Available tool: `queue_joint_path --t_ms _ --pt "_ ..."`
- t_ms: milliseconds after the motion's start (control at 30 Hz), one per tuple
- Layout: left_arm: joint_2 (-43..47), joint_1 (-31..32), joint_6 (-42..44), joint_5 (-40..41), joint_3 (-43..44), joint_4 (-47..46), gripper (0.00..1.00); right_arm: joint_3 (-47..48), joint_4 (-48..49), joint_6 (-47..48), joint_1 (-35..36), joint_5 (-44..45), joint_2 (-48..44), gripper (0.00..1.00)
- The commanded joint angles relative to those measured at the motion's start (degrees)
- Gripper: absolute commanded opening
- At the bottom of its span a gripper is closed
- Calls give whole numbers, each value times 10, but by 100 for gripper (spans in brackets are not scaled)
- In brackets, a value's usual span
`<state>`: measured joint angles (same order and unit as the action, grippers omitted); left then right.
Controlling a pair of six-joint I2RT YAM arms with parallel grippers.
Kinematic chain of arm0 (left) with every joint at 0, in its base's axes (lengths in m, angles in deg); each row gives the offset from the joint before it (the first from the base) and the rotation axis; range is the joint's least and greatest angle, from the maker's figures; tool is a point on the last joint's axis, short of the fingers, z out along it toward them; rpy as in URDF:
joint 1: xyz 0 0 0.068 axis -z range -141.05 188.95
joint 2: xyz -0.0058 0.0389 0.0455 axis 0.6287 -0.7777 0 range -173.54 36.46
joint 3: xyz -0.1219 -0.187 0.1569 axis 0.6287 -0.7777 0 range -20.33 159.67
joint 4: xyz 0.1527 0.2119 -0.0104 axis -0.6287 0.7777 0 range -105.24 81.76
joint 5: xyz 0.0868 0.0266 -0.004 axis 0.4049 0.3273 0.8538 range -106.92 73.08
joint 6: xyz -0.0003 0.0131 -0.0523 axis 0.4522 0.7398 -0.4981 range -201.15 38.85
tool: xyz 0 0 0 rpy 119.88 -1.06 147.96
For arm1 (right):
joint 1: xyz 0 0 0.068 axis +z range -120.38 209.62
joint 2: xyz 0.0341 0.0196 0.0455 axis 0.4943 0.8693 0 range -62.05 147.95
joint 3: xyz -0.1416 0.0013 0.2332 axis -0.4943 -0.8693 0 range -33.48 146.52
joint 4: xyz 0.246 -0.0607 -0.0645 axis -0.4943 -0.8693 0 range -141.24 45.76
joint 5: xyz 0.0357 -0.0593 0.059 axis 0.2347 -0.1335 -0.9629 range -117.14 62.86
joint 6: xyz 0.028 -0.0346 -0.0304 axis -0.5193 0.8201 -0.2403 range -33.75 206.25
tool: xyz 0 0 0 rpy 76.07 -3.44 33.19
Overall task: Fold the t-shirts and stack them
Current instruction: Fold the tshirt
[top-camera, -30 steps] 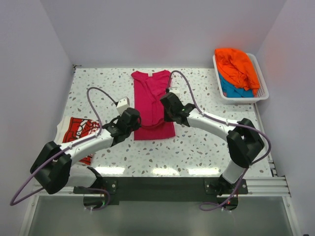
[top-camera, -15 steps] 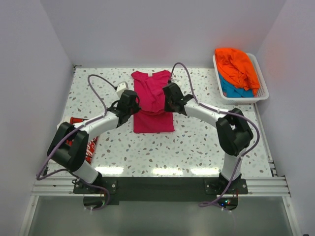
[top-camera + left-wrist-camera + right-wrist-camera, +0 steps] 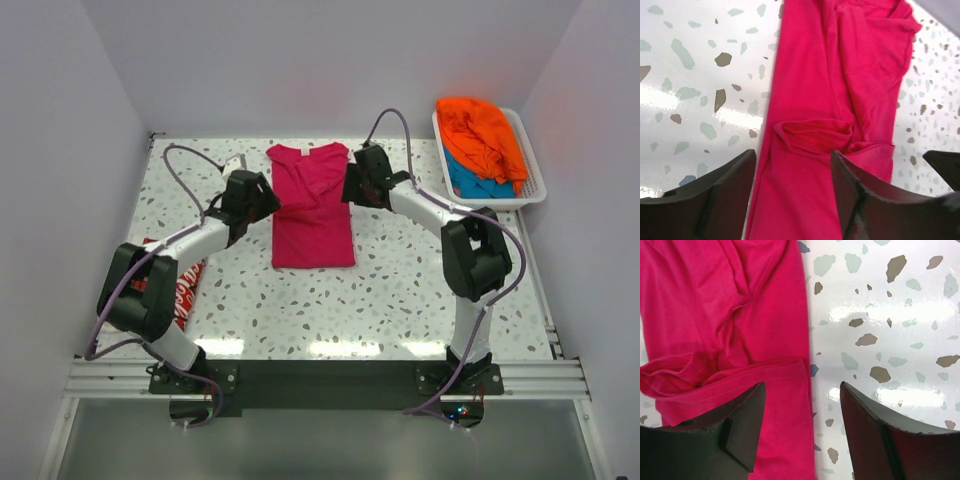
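Left wrist view: the left hand (image 3: 792, 165) stands with its jaws well apart and grips nothing. The left edge of the pink shirt (image 3: 815, 75) runs up between its two fingers, and a small doubled-over pleat lies just ahead of them. The frame cuts off the fingers' lower parts, and it is unclear whether the tips touch the cloth.

In the right wrist view the right hand (image 3: 802, 390) is also open and empty. It straddles the shirt's right edge, with a hem fold just ahead of its left finger.

From the top view the two hands flank the shirt's far half, one at each side, their jaws hidden beneath the wrists. The shirt lies as a long narrow strip mid-surface (image 3: 420, 290), collar at the far end. The red shirt (image 3: 187, 288) at the left edge is mostly hidden under the left arm (image 3: 190, 240), its lettering unreadable. In the basket (image 3: 530, 195) at the far right corner, the orange shirt (image 3: 482, 130) covers most of the teal shirt (image 3: 475, 185).
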<state>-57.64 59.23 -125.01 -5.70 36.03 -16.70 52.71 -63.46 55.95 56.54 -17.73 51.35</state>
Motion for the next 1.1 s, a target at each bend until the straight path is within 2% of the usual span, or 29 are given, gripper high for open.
queue_joint_path --t_ms 0,67,100,133,167,300,400,667,800,900,1067 --pt "70 6 -6 -8 -28 -7 63 -8 1 15 9 -20 -64 64" --pt "91 16 -15 -5 -61 -9 58 -46 14 9 16 -24 -81 62" --pt "95 32 -17 -3 -70 -8 48 -75 22 8 30 -25 -98 59" --pt "100 42 -18 1 -84 -6 42 -86 27 5 40 -21 -103 51" --pt "106 53 -23 14 -92 -2 38 -95 37 4 61 -19 -107 49" --pt "105 111 -34 31 -127 -21 22 -97 39 1 96 0 -88 47" --pt "79 123 -49 33 -137 -28 12 -58 37 -4 100 -17 -47 46" --pt "49 149 -136 101 -185 13 0 79 -4 9 97 -16 75 47" --pt "67 156 -155 106 -220 14 0 164 -37 8 89 2 132 49" --pt "89 157 -160 104 -244 30 0 197 -61 7 82 10 162 49" --pt "123 158 -157 93 -266 35 0 197 -60 6 75 16 171 50"
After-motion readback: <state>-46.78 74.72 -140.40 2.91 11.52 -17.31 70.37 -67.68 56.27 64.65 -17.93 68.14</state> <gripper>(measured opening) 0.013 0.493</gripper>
